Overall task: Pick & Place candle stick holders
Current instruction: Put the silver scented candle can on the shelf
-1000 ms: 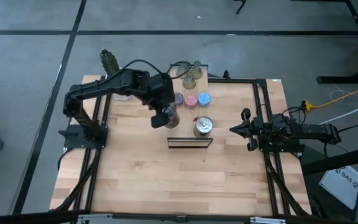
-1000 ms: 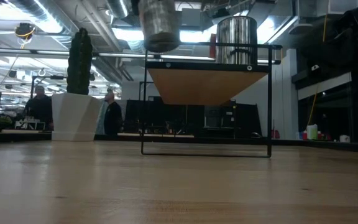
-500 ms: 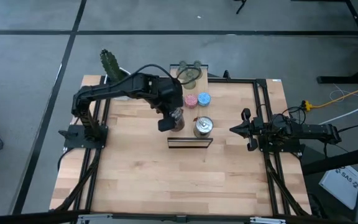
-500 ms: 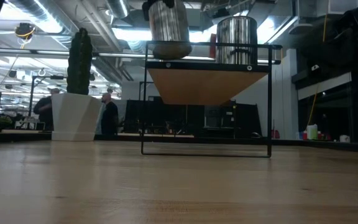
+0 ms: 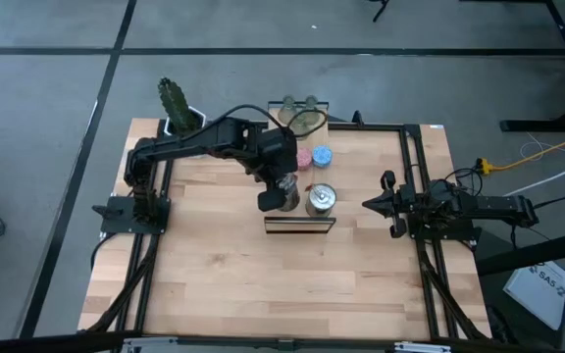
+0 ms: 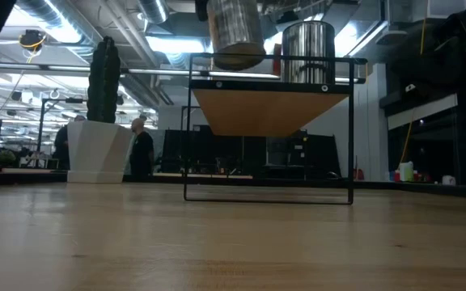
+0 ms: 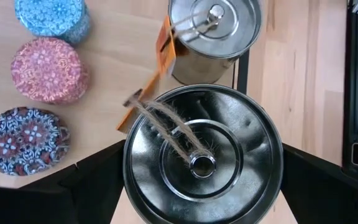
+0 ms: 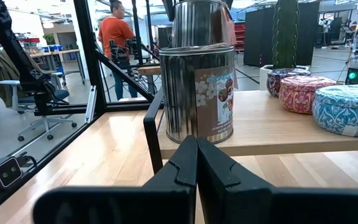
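While left tool [image 5: 274, 195] grips silver holder [image 7: 202, 154], right tool [image 5: 385, 204] waits.

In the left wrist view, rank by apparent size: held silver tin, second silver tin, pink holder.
1. Held silver tin, nearest the camera, so inflated.
2. Second silver tin.
3. Pink holder.

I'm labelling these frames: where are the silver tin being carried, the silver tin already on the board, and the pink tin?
Carried silver tin [image 7: 202, 163], left wrist view, lid centre.
Silver tin on the board [image 8: 197, 93], right wrist view, side wall.
Pink tin [image 7: 48, 70], left wrist view, patterned lid.
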`<control>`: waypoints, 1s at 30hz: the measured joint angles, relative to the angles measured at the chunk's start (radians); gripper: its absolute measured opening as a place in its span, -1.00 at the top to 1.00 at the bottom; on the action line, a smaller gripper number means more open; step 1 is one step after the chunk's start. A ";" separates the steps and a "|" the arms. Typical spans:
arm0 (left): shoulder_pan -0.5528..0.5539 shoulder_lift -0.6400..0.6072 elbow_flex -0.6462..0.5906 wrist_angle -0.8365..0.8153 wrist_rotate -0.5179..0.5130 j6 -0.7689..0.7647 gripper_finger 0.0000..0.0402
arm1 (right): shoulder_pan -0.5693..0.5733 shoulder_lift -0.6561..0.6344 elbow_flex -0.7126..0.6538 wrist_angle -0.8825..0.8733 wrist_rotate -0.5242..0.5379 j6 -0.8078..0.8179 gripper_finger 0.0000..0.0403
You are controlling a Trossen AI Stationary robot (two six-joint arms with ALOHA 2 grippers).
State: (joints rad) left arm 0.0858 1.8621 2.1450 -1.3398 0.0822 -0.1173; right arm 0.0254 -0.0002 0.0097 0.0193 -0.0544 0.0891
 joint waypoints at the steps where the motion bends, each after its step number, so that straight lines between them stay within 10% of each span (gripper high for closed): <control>1: -0.001 0.005 0.008 -0.004 0.000 0.000 -0.83 | 0.000 0.000 0.000 0.000 0.000 0.000 0.97; 30: -0.028 0.081 0.007 -0.022 -0.073 0.027 -0.83 | 0.000 0.000 0.000 0.000 0.000 0.000 0.97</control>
State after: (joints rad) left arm 0.0580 1.9432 2.1525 -1.3613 0.0093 -0.0906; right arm 0.0250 -0.0002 0.0097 0.0191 -0.0545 0.0889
